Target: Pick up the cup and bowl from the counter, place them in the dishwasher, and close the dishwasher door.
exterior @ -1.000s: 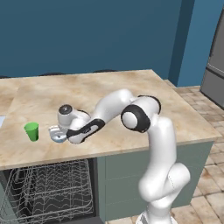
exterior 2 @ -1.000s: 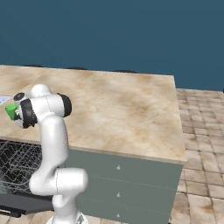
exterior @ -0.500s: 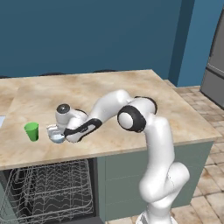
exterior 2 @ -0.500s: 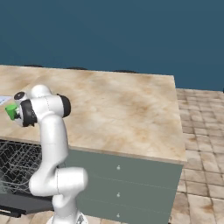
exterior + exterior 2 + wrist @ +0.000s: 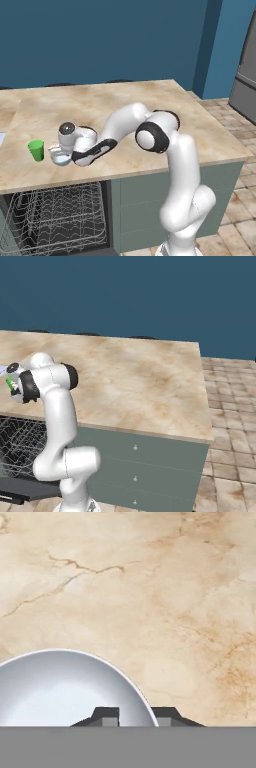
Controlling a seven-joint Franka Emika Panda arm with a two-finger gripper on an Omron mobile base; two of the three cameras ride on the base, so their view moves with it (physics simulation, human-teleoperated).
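The bowl [image 5: 70, 687] is held above the beige marbled surface [image 5: 120, 110], close to its front edge and just above the open dishwasher [image 5: 50, 220]. In the hand view its rim runs straight between the two dark fingertips, one inside the bowl and one outside, so the claw [image 5: 135, 716] is clenched on the bowl's rim. In the left base view the bowl [image 5: 59, 156] appears to hang from the hand, already lifted as far as I can judge.

The cup [image 5: 36, 150] stands upright on the same surface, just beside the bowl on the side away from the arm, apart from it and untouched. In the right base view a sliver of green [image 5: 10, 383] peeks out past the arm's wrist.

Below, the silver wire rack [image 5: 55, 212] of the dishwasher is pulled into sight and holds neither of the two items. The dishwasher door [image 5: 25, 491] is dropped open, showing as a dark panel low in the right base view.

So, judging from this, the task is near its start: the bowl is gripped and being carried, the cup is waiting, nothing is loaded, and the door is left to be shut last
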